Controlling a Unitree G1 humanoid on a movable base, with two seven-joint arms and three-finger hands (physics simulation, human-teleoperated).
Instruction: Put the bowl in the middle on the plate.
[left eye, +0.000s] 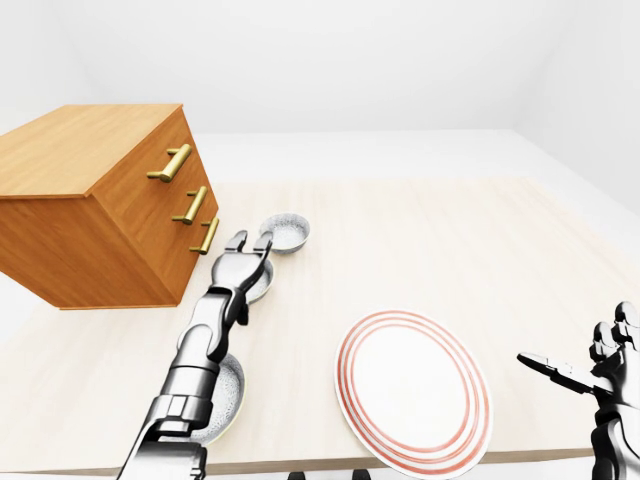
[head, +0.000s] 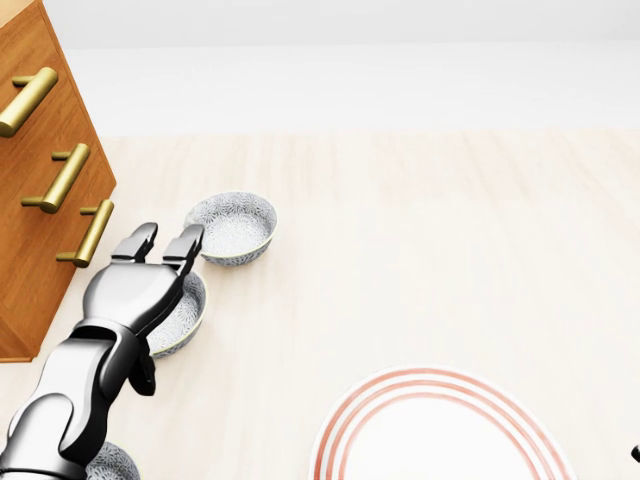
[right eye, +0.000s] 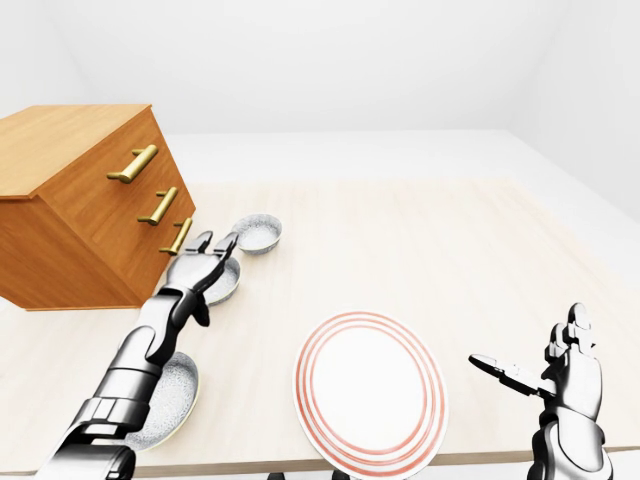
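Three bowls lie in a line on the counter (head: 450, 230) beside the wooden drawer chest (left eye: 90, 200). The left hand (head: 160, 250) hovers over the middle bowl (head: 183, 318), fingers spread, nothing gripped. Step in hand: the reach. Next move, by judgement: lower, close on the rim, carry it to the plate (left eye: 412, 388). The right hand (right eye: 560, 380) rests released, well apart.

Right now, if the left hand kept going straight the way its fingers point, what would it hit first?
Probably the far bowl: the left hand points up the head view at its rim. Depth is unclear.
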